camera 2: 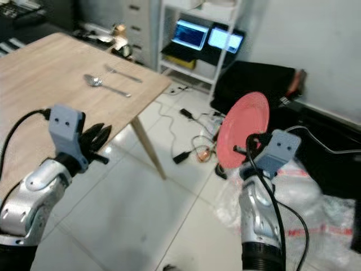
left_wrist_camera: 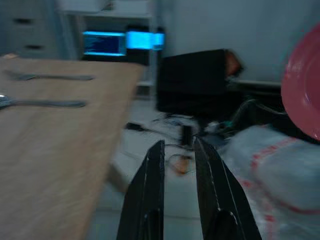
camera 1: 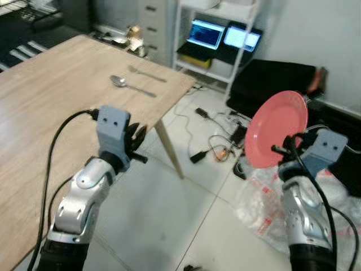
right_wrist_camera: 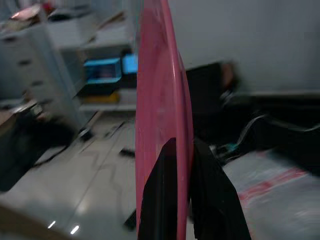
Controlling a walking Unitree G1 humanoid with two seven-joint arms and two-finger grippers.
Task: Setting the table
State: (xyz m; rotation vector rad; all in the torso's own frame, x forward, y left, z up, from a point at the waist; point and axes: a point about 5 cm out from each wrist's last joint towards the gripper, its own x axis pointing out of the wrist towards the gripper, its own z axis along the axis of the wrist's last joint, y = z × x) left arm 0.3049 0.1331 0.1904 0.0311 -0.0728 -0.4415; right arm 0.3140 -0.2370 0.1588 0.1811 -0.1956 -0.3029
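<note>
My right gripper (camera 1: pixel 286 148) is shut on the lower rim of a pink plate (camera 1: pixel 276 129), held upright on edge over the floor, right of the table. In the right wrist view the plate (right_wrist_camera: pixel 159 95) stands between the two black fingers (right_wrist_camera: pixel 159 190). My left gripper (camera 1: pixel 137 137) hovers by the near right edge of the wooden table (camera 1: pixel 51 101), its fingers (left_wrist_camera: pixel 150 195) slightly apart with nothing between them. A spoon (camera 1: pixel 128 84) and a fork (camera 1: pixel 145 73) lie near the table's far right corner.
Cables and adapters (camera 1: pixel 211 144) lie on the tiled floor beyond the table leg (camera 1: pixel 169 148). A clear plastic bag (camera 1: pixel 265 209) lies by my right arm. A black bag (camera 1: pixel 271 82) and a shelf with lit screens (camera 1: pixel 223 36) stand at the back.
</note>
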